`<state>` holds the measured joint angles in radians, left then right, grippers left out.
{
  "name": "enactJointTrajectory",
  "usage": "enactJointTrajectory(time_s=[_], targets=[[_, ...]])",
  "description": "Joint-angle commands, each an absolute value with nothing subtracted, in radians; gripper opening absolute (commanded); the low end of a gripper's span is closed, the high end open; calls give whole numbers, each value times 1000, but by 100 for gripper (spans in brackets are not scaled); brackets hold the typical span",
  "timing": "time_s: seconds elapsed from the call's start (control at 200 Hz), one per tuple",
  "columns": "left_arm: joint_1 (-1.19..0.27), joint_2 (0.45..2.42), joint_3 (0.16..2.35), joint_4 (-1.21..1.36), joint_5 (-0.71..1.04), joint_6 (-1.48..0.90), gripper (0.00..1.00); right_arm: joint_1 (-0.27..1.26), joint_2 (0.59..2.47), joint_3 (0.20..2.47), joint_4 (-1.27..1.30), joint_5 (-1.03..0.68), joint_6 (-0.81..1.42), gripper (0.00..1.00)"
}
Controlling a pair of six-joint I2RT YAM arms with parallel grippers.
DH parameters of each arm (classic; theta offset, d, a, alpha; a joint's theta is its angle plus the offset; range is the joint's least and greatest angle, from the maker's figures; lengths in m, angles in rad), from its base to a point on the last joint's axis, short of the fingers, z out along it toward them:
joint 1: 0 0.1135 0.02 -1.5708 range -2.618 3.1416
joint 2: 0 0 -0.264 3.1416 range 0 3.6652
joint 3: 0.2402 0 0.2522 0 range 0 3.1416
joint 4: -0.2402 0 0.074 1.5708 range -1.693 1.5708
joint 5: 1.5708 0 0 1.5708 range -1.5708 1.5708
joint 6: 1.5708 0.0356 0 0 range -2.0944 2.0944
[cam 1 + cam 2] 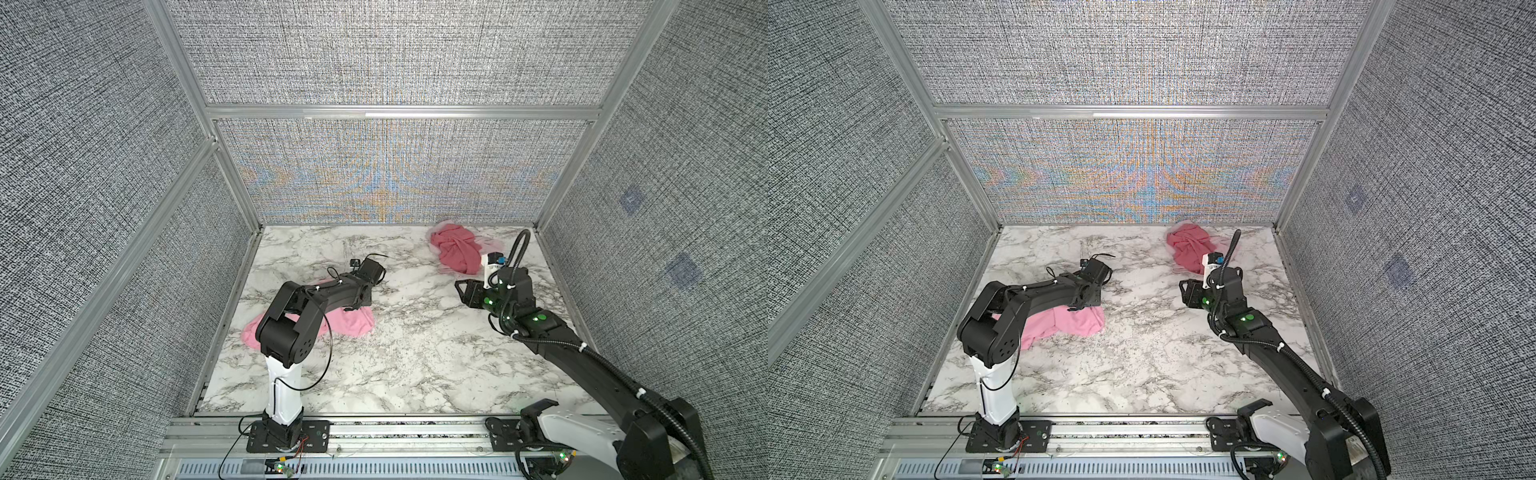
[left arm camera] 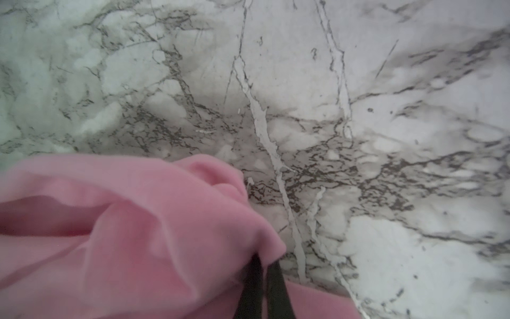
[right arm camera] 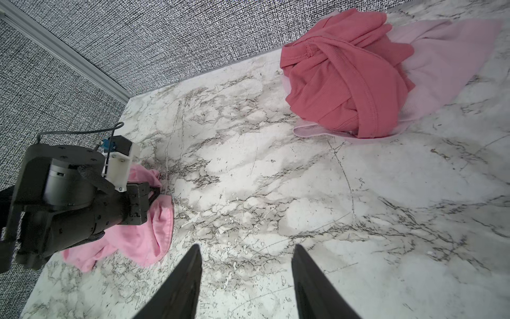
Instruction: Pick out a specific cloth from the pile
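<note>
In both top views, the bubblegum-pink cloth is seen near the desk's left edge, well apart from the pile in the far right corner. Left wrist view: the left jaws are pinched shut on its fold. Right wrist view: the right jaws are half open and empty. The pinch is best kept firm while the cloth is lifted.

The light is bright and even, with soft grey shadows on the marble table. The back wall shows rainbow ripples in both top views. In the left wrist view the pink cloth looks blurry.
</note>
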<state>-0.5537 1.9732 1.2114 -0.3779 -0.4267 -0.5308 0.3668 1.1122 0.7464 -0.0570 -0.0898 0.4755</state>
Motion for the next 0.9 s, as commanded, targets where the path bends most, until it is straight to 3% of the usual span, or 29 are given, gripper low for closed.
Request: enactJointTrajectory(time_s=[0.0, 0.425, 0.641, 0.896], targets=[[-554, 1972, 1221, -387, -358, -530, 0, 365, 1108, 746, -43, -88, 488, 54], [-579, 2032, 1578, -450, -306, -447, 0, 364, 1091, 750, -58, -82, 494, 54], [-565, 1848, 1496, -442, -341, -468, 0, 362, 1077, 750, -70, -81, 499, 54], [-470, 1548, 1244, -410, -346, -508, 0, 362, 1077, 747, -58, -92, 511, 54]])
